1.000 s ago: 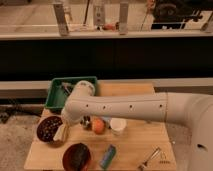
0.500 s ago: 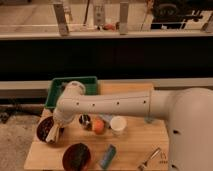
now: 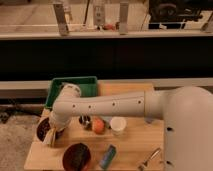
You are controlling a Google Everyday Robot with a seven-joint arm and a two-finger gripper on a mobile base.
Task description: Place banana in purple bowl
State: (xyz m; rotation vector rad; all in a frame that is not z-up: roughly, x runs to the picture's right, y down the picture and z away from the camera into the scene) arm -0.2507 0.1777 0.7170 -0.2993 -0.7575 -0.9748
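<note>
The purple bowl [image 3: 42, 127] sits at the left edge of the wooden table, its inside speckled. My white arm reaches across from the right, and my gripper [image 3: 50, 136] hangs at the bowl's near right rim. The gripper's fingers, pale yellow-tan elongated pieces, hang from its tip, low over the rim and the table beside it. The gripper is partly open. The arm hides part of the bowl.
A redder bowl with a dark lump [image 3: 76, 156] stands at the front. A blue-green cylinder [image 3: 107, 156] lies beside it; an orange item [image 3: 97, 125], a white cup [image 3: 118, 125] and a small dark object [image 3: 85, 120] lie mid-table. A green bin [image 3: 82, 84] sits behind; a metal utensil [image 3: 150, 159] lies front right.
The arm has shifted slightly left, keeping the gripper at the purple bowl's near rim.
</note>
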